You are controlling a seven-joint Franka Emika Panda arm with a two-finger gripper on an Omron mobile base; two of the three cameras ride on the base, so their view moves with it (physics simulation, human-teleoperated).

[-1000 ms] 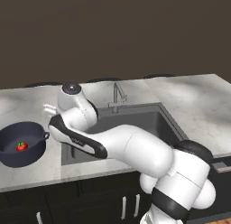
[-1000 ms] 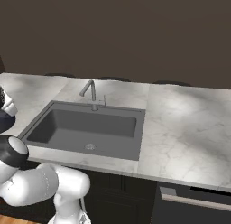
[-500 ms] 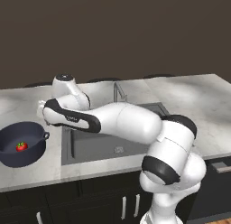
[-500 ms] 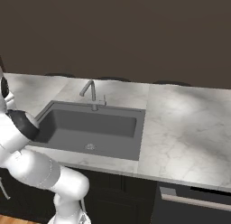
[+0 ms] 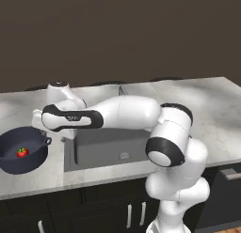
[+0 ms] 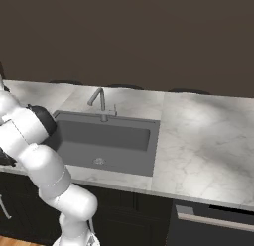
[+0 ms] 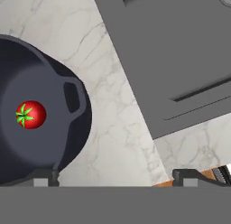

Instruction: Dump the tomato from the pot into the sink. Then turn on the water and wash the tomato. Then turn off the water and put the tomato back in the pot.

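Tomato (image 7: 30,114) inside the pot (image 7: 54,142), on its floor, away from the walls. Pot upright on the marble table (image 5: 207,110), just beside the left edge of the sink (image 5: 106,147), with one loop handle (image 7: 72,97) toward the sink; faucet (image 6: 101,103) at the sink's far rim. Tool (image 7: 115,175) above the strip of table between pot and sink, fingers (image 7: 45,175) spread wide, pinching nothing.

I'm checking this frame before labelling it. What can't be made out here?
- Faucet: in the left base view the arm hides nearly all of it.
- Pot: the hand view's left edge cuts it off.
- Tomato: too small in the left base view for detail.
- Sink: its drain is cut by the hand view's top corner.
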